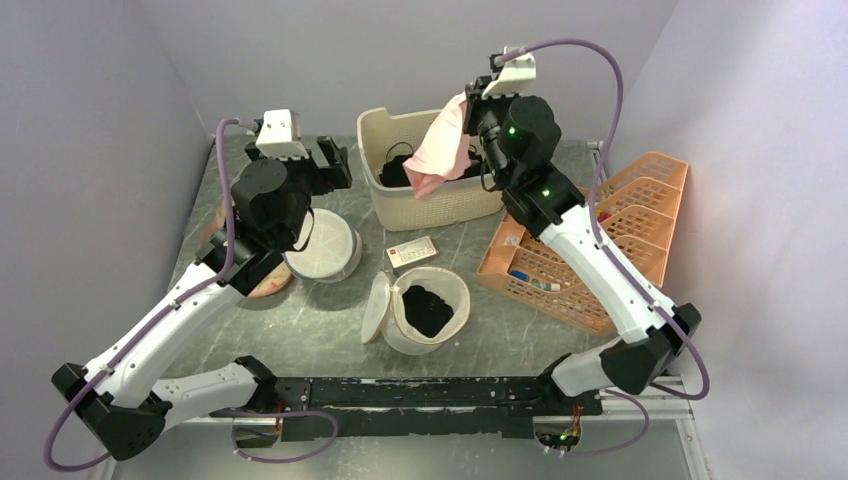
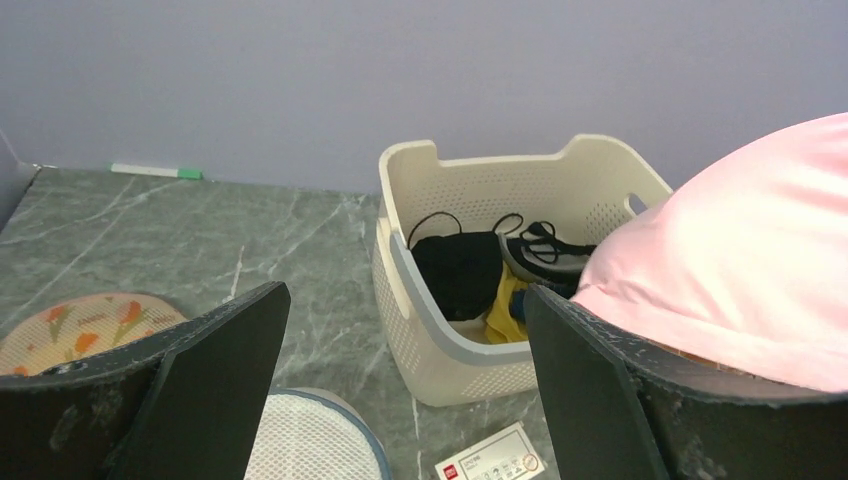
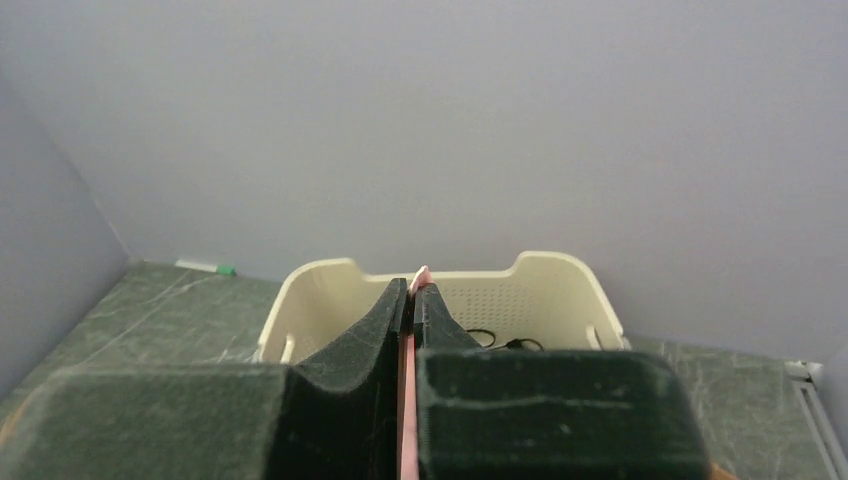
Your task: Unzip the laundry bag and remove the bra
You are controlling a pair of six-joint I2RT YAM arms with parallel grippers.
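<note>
The laundry bag (image 1: pixel 452 290) lies unzipped at the table's middle, its round flap (image 1: pixel 376 308) folded open to the left and something dark inside. My right gripper (image 1: pixel 468 108) is shut on the pink bra (image 1: pixel 440 150) and holds it hanging above the cream basket (image 1: pixel 440 205). In the right wrist view the fingers (image 3: pixel 411 290) pinch a thin pink edge of the bra (image 3: pixel 421 272). My left gripper (image 1: pixel 335 165) is open and empty, raised left of the basket. In the left wrist view the gripper (image 2: pixel 405 400) faces the basket (image 2: pixel 450 350), with the bra (image 2: pixel 740 270) at the right.
A plain white round mesh bag (image 1: pixel 322 245) lies under my left arm, with a floral round item (image 1: pixel 262 285) beside it. A small white box (image 1: pixel 411 251) lies in front of the basket, which holds dark and yellow clothes (image 2: pixel 465 270). Orange trays (image 1: pixel 610 230) stand at the right.
</note>
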